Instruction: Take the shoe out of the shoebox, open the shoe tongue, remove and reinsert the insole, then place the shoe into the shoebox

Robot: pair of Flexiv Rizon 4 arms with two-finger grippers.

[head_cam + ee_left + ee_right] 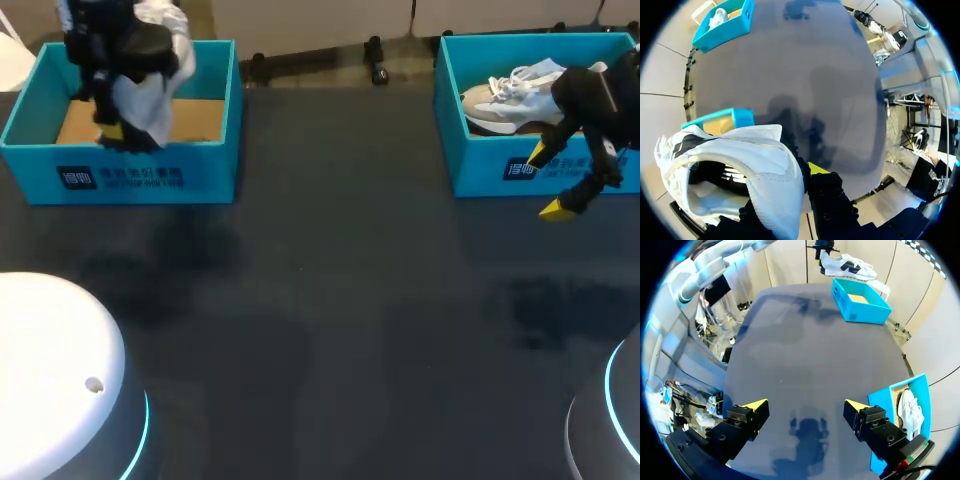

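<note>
- Left claw (115, 132) grips the white shoe (765, 155) above the left shoebox (120, 178).
- Right claw (805, 404) gapes open over the surface (330, 300), beside the second shoebox (480, 175).

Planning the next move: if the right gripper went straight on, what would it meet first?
Probably the bare table; the right gripper is open, the box sits beside it, off that line.
</note>
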